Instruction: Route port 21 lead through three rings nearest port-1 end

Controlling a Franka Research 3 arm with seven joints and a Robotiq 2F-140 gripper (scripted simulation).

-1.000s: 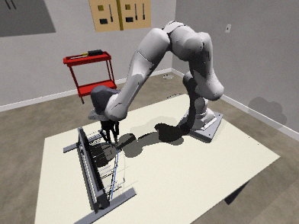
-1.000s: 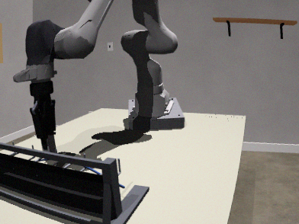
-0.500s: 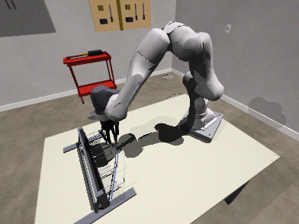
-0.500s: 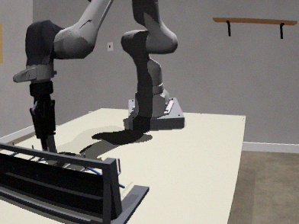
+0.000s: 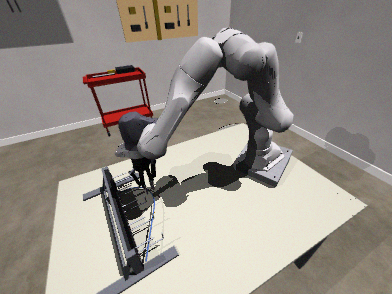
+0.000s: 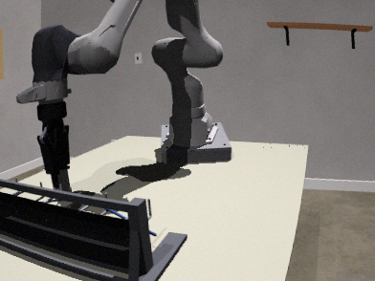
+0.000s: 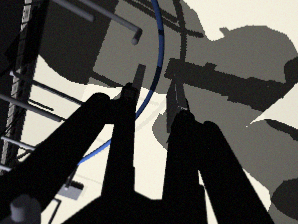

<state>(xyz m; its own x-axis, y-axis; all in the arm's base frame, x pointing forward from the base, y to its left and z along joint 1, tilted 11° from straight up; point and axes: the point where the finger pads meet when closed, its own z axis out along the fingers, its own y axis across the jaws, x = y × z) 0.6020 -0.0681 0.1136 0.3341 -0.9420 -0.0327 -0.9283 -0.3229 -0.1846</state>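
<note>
Gripper (image 5: 147, 186) (image 6: 61, 187) (image 7: 156, 81): fingers slightly spread, pinching nothing, above the table (image 5: 240, 220) (image 6: 249, 191).
Blue lead (image 5: 152, 217) (image 6: 116, 213) (image 7: 161, 45): curved along the rack's (image 5: 159, 261) (image 6: 168, 248) (image 7: 26, 55) ringed side, passing between the fingers in the wrist view; depth unclear.

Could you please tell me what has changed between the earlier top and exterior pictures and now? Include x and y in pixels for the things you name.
Nothing has visibly moved, and I see nothing taken hold of or let go. The hand (image 5: 146, 187) (image 6: 60, 185) (image 7: 156, 81) is still low beside the rack (image 5: 132, 262) (image 6: 136, 239) (image 7: 25, 47), and the rack and the blue lead (image 5: 152, 217) (image 6: 116, 213) (image 7: 160, 42) look as they did.
</note>
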